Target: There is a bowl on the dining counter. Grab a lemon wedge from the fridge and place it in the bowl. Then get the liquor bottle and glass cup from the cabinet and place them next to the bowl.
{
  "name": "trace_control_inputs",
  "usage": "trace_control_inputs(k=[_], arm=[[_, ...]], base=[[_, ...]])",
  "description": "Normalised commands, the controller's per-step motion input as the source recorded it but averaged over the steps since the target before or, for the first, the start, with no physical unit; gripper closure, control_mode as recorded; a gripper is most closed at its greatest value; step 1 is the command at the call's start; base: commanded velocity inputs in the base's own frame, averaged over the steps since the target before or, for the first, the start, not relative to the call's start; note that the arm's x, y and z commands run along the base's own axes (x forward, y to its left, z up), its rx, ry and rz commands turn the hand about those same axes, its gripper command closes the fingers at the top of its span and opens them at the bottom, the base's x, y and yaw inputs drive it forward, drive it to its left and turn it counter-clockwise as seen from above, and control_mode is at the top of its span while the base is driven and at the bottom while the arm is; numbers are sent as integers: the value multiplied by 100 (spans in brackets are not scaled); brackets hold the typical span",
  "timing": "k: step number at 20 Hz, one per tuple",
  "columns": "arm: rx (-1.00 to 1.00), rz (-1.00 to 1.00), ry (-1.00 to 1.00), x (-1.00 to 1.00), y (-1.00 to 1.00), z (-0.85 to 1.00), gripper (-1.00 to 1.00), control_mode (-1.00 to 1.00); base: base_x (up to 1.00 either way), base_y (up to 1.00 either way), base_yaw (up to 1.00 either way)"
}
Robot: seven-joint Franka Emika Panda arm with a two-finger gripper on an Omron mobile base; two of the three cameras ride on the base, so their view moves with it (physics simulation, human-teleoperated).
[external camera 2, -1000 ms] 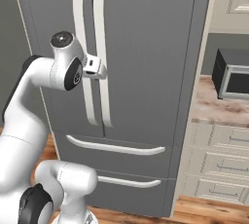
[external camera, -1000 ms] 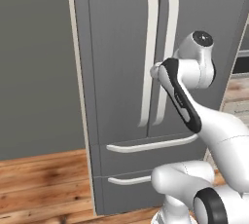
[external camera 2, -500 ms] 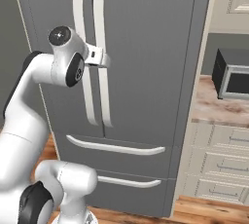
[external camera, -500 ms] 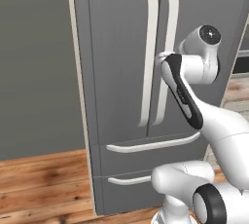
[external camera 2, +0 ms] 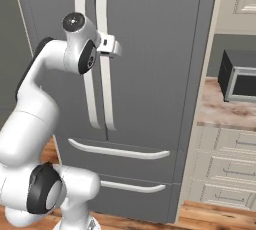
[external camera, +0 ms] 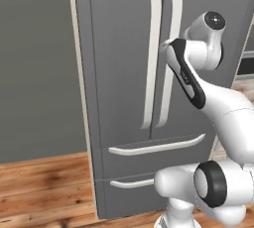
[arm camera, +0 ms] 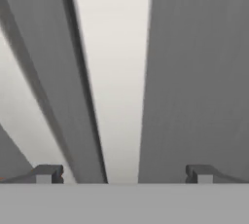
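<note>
The fridge (external camera: 124, 73) (external camera 2: 150, 84) is dark grey, with both French doors shut and two long curved white handles down the middle. My gripper (external camera 2: 116, 47) (arm camera: 124, 173) is open and pressed close to the right door's handle (external camera 2: 105, 54) (arm camera: 114, 72). In the hand view that white handle runs up between my two fingertips (arm camera: 47, 173), which stand on either side of it without touching. In the left base view my hand (external camera: 168, 46) reaches the handle (external camera: 171, 48) from the right. The bowl, dining counter, lemon wedge, liquor bottle and glass cup are out of view.
Two fridge drawers (external camera 2: 120, 150) with white bar handles lie below the doors. To the right, a dark microwave (external camera 2: 239, 76) sits on a veined counter (external camera 2: 220, 109) over cream drawers. A grey wall (external camera: 34, 63) stands left of the fridge, above a wooden floor (external camera: 44, 182).
My hand has risen and moved right, in front of the right door's handle, lining the open fingers up with it. The fridge doors stay shut.
</note>
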Motion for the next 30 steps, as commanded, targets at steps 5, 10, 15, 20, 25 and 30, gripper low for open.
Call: trace_control_inputs(k=[5,10,15,20,25,30], arm=[[0,0,0,43,10,0,-100,-100],[0,0,0,36,0,0,-100,-100],[0,0,-2,36,0,-1,-100,-100],[0,0,-9,24,0,-10,-100,-100],[0,0,-10,29,0,-16,100,-100],[0,0,-2,23,2,-7,100,-100]], base=[[0,0,0],[0,0,0],[0,0,0],[0,0,0],[0,0,0],[0,0,0]])
